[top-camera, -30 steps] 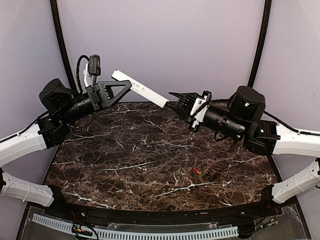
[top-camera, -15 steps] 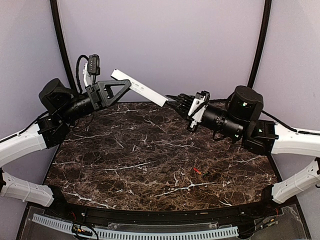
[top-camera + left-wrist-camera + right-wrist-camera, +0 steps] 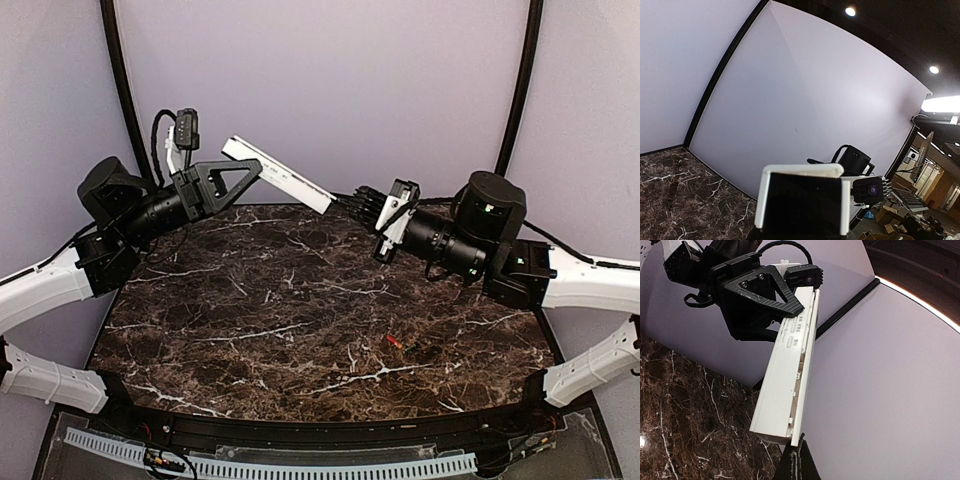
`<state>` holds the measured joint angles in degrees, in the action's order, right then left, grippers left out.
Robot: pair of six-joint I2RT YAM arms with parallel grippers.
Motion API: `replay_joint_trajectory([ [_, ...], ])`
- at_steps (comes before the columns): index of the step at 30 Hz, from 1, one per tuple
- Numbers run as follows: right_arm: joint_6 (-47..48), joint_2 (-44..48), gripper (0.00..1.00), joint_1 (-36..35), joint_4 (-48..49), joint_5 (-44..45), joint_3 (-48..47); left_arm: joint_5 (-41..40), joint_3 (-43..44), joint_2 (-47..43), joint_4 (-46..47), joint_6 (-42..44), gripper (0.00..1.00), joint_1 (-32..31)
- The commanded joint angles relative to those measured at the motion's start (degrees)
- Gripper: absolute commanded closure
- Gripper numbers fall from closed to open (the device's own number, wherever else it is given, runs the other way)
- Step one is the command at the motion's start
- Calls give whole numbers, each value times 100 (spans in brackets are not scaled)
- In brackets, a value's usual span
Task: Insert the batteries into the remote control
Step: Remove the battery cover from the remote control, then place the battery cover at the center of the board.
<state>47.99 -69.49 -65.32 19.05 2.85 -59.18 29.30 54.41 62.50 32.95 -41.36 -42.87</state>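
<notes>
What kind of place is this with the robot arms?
Probably a robot test booth inside a workshop: plain backdrop walls around a marble-look table, with ceiling spotlights and stacked boxes beyond.

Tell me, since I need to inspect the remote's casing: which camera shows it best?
Right wrist: the remote control spans much of the frame lengthwise, edge seams visible. Top external shows it small and slanted in the air; left wrist sees only one end head-on.
</notes>
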Motion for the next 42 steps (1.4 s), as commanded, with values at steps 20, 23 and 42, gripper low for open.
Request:
replay_joint_trajectory([
  [20, -4630, -43, 100, 846, -1267, 886, -1073, -455, -296, -13, -197, 716, 100, -2],
  [23, -6298, -62, 100, 1336, -1869, 539, -862, -556, -316, -107, -311, 896, 100, 0],
  [42, -10913, -2425, 100, 3141, 1141, -3070, 2640, -829, -414, -526, -636, 1331, 100, 7],
])
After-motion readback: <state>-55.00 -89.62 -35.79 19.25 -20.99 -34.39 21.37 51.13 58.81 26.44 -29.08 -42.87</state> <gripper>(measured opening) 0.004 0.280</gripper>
